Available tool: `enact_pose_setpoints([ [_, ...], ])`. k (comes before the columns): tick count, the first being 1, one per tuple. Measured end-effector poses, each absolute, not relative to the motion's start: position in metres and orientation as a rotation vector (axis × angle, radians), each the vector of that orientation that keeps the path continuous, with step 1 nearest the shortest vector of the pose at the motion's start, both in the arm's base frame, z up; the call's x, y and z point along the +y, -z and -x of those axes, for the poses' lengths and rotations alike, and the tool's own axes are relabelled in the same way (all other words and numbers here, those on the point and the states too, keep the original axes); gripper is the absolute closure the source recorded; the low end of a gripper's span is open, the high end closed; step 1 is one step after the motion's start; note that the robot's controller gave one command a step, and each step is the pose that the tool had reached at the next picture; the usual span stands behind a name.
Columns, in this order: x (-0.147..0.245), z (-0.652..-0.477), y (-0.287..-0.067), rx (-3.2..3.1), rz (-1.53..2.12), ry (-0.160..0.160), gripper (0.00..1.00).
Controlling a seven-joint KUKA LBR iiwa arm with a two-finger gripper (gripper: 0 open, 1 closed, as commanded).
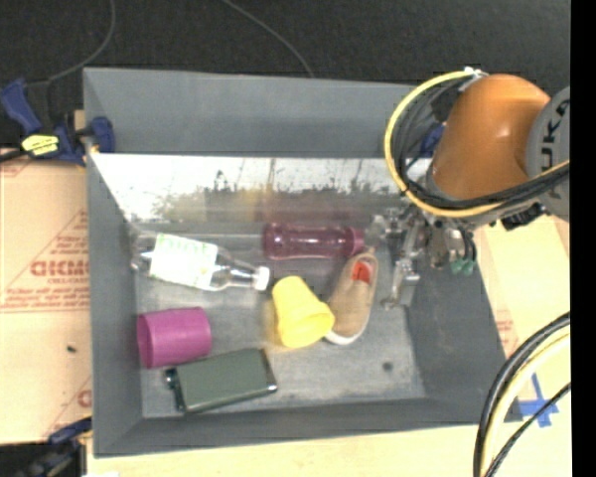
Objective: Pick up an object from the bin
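My gripper hangs low at the right side of the bin, under the orange-covered wrist. Just to its left lies a tan shoe with a red patch and a white edge, lengthwise toward the front. A pink translucent bottle lies on its side by the back wall, its cap end close to the gripper. A yellow cup lies tipped against the shoe's left side. Nothing shows held in the gripper.
Further left lie a clear bottle with a green label, a magenta cup and a dark green flat case near the front wall. Bare bin floor lies in front of the gripper at the right.
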State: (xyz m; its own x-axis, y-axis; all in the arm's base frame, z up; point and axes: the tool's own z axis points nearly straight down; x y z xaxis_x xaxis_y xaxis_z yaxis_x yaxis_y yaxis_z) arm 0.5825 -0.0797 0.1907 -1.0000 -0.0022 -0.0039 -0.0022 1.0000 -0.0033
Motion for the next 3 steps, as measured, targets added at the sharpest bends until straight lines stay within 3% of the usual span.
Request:
enact_pose_setpoints([
  [1, -0.08, -0.583, -0.191, 3.138, 0.004, 0.005, 0.0],
  [2, -0.061, -0.554, -0.105, 3.13, -0.105, 0.003, 0.0],
  [3, -0.042, -0.551, -0.125, 3.136, -0.083, 0.003, 0.0],
])
